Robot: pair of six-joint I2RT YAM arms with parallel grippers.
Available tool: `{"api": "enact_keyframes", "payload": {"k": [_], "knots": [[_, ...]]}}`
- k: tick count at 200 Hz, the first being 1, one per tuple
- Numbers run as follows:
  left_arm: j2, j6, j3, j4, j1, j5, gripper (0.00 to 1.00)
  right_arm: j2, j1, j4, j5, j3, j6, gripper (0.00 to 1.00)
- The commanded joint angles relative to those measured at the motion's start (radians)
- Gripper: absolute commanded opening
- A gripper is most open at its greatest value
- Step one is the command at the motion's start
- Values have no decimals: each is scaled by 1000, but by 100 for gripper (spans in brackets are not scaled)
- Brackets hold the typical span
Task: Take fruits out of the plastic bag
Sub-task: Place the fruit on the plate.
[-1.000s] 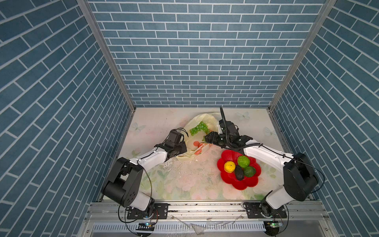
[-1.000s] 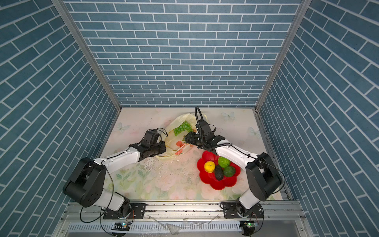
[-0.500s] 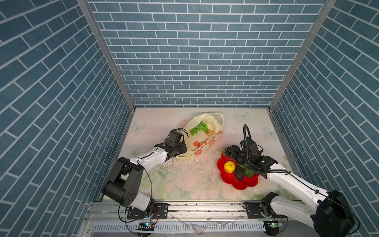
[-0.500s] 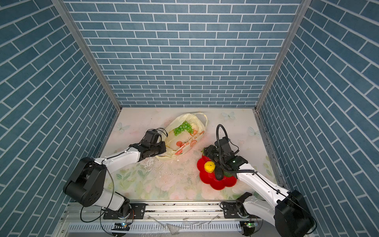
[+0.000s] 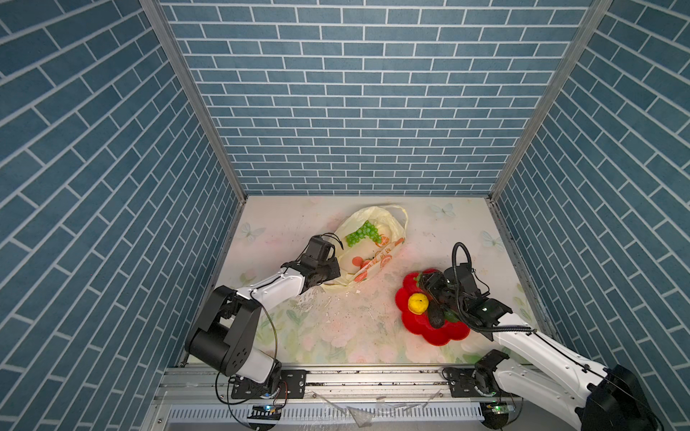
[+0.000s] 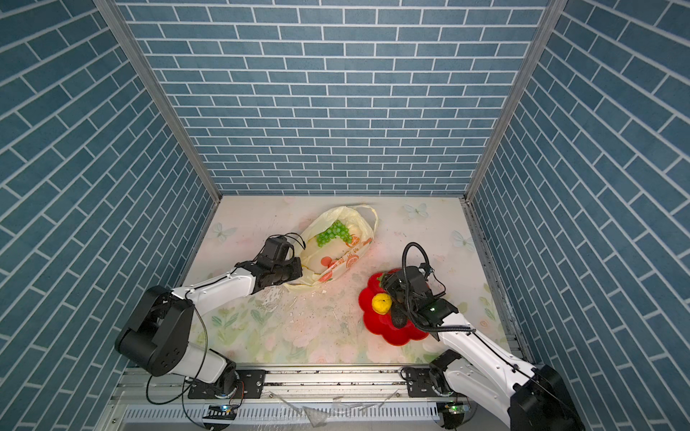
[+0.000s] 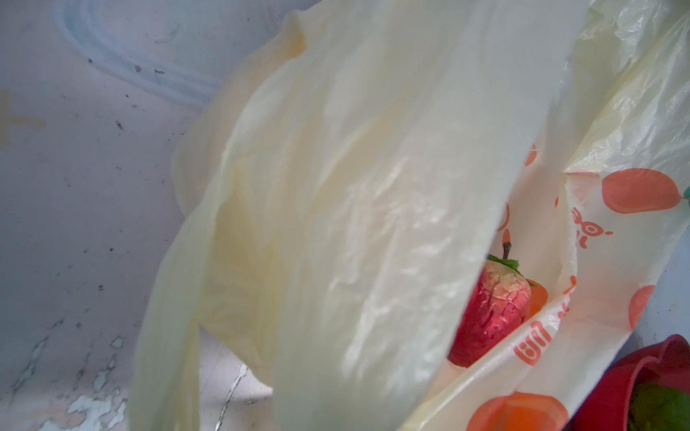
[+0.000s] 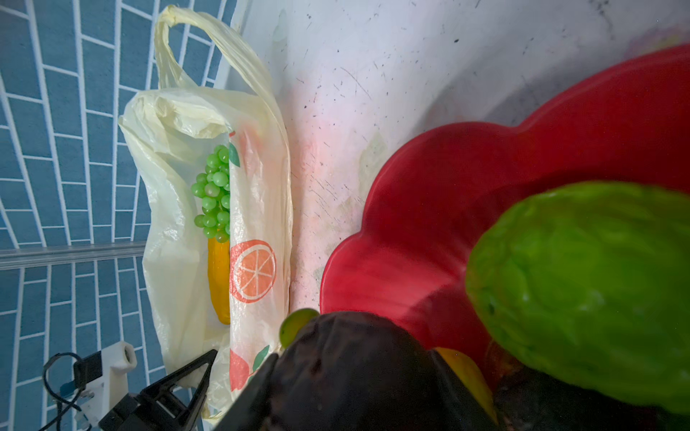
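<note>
Blue brick walls [image 5: 354, 112] enclose the floral bench [image 5: 336, 336]. Toward its back edge lies the plastic bag [image 5: 360, 219] — grape bunch [image 5: 361, 233], banana [image 8: 218, 280], strawberry [image 7: 489, 309] inside — pinched by the closed left gripper [image 5: 333, 275]. Over the red plate [image 5: 446, 333], front right corner, the right gripper [image 5: 429, 286], jaws half spread, holds a dark round fruit [image 8: 354, 373].

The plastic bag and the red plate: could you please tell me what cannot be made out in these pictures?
- strawberry: left wrist view, half behind a plastic bag fold.
- banana: right wrist view, partly behind the bag's printed panel.
- right gripper: both top views, jaws hidden under its own wrist.
</note>
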Motion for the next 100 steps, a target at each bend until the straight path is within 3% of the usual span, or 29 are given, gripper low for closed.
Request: {"api": "enact_keyframes", "payload": {"k": [1, 34, 100], "knots": [[-2, 16, 22, -16, 3, 0, 7, -57, -2, -73, 44, -16, 57, 46], [8, 13, 31, -12, 3, 5, 7, -64, -2, -54, 41, -47, 80, 47], [-2, 17, 24, -20, 4, -1, 7, 69, -2, 57, 16, -35, 86, 51]]}}
